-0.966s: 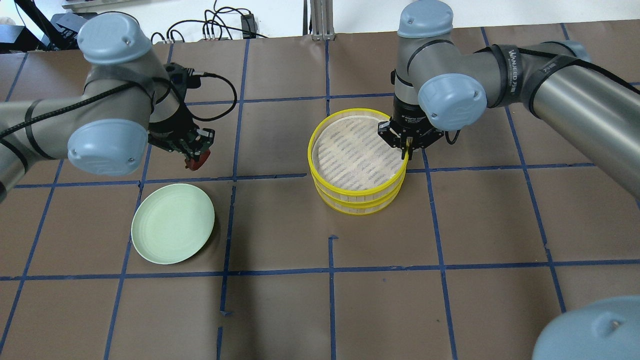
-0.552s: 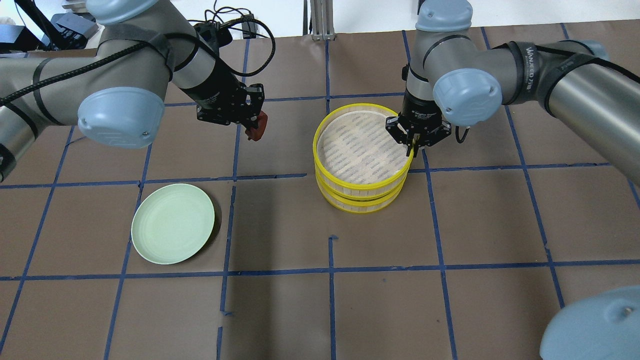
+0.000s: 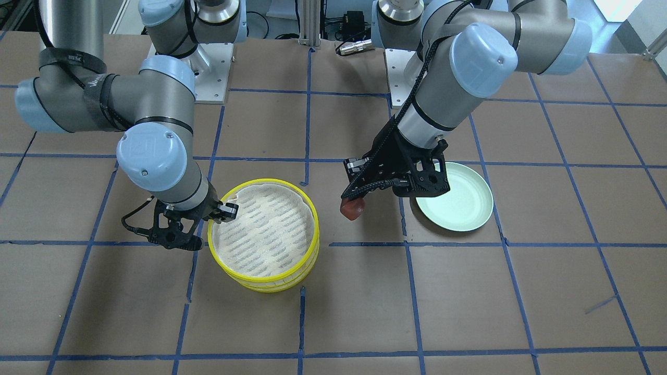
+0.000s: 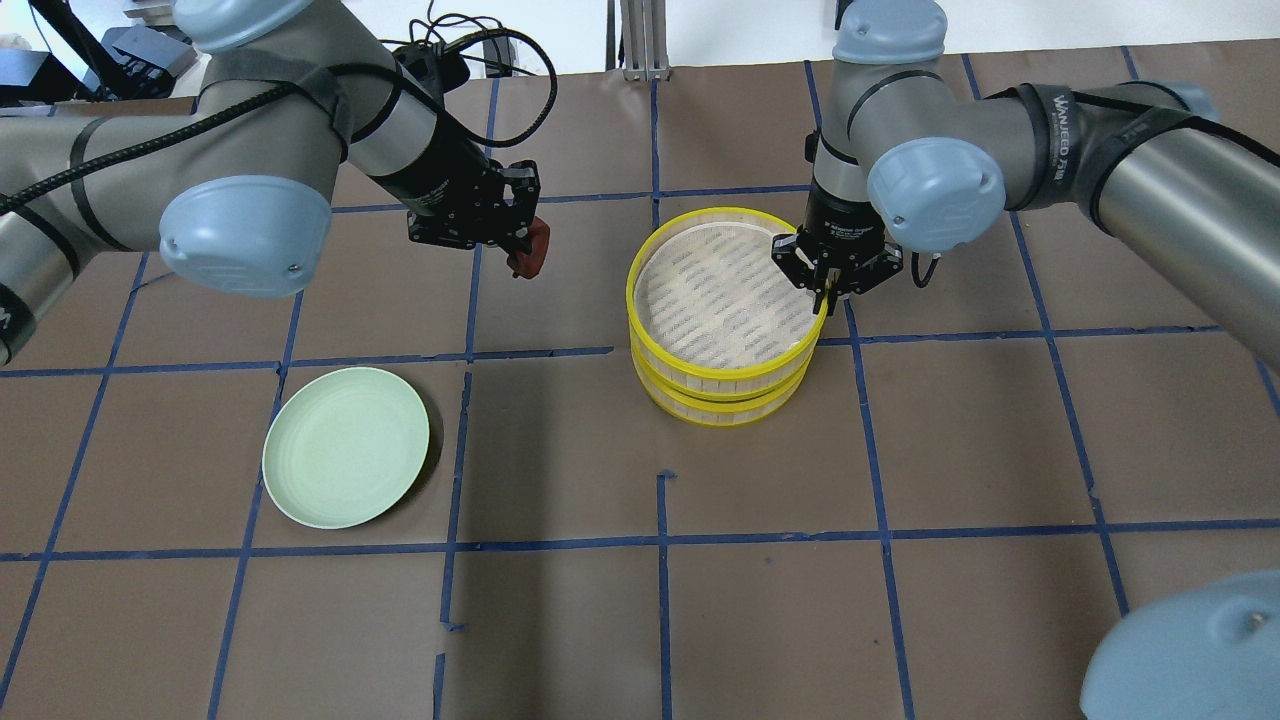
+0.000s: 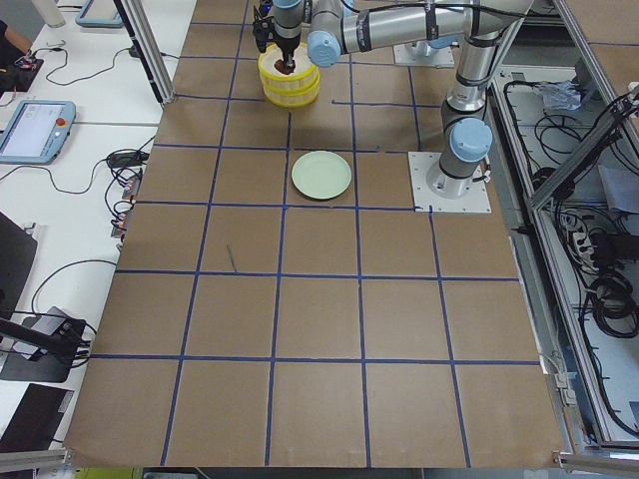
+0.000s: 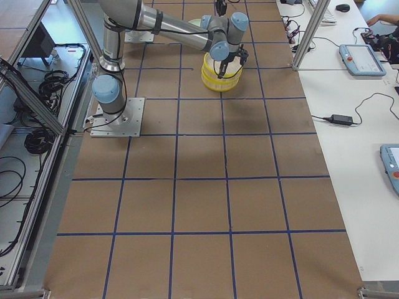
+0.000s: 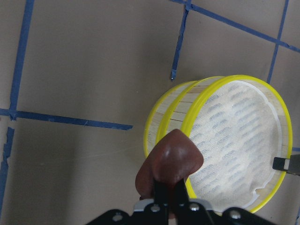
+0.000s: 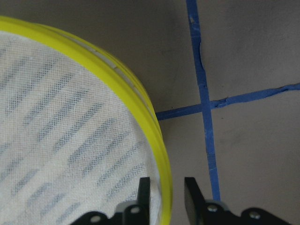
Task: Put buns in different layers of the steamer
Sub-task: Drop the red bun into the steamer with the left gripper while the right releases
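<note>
**Fig. Two grippers at the steamer, read from my left to my right.**

Far left: the plate (image 4: 345, 460) lay flat on the table (image 4: 640, 620), well apart from both of my grippers.

Left of centre: my left gripper (image 4: 522, 238) was clenched on the bun (image 7: 172, 159). Its jaws pinched the reddish-brown lump at the end nearest my wrist, so most of the bun stood proud of the tips. The gripper slanted down and toward the steamer (image 3: 260, 278). The bun's long axis ran in line with the jaws. Its broad, rounded end pointed away from my wrist and toward the steamer's side. In the left wrist view that end showed in front of the steamer's near edge. The bun hung in the air above the table, between plate and steamer, touching neither.

Right of centre: the steamer stood upright on the table, open face up. The top tray (image 4: 715, 290) sat on the lower tray (image 4: 722, 408), and the two outlines were nearly in register.

Far right: my right gripper (image 4: 826, 292) pointed straight down at the top tray's rim (image 8: 161, 140), on the side away from the bun. One finger (image 8: 143, 188) stood inside the rim and the other (image 8: 191, 190) outside it, both close beside it. Whether they pinched the rim or merely straddled it, I could not tell.
</note>
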Robot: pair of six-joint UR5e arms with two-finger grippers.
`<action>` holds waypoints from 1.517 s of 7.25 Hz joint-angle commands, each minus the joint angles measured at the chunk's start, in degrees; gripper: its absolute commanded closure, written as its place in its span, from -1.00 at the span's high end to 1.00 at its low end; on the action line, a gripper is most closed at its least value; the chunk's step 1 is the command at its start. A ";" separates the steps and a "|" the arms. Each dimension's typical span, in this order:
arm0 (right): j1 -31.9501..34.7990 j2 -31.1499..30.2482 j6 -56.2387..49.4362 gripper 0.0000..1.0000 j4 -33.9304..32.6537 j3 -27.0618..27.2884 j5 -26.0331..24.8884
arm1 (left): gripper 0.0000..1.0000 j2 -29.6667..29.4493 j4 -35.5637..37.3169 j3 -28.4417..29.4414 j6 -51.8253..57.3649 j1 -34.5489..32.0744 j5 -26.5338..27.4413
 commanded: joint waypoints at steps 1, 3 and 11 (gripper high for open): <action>-0.87 -0.70 -3.69 0.87 -0.61 -2.42 -0.59 | -0.98 -3.01 6.88 0.70 -7.88 -3.96 -0.21; -6.30 -7.00 -10.04 0.86 6.81 -4.55 -0.41 | -0.98 -3.03 7.26 0.88 -9.75 -4.24 -0.21; -2.81 -20.57 -14.53 1.00 21.88 -8.07 -1.12 | 1.00 -2.33 8.84 0.79 -9.08 -7.94 -3.21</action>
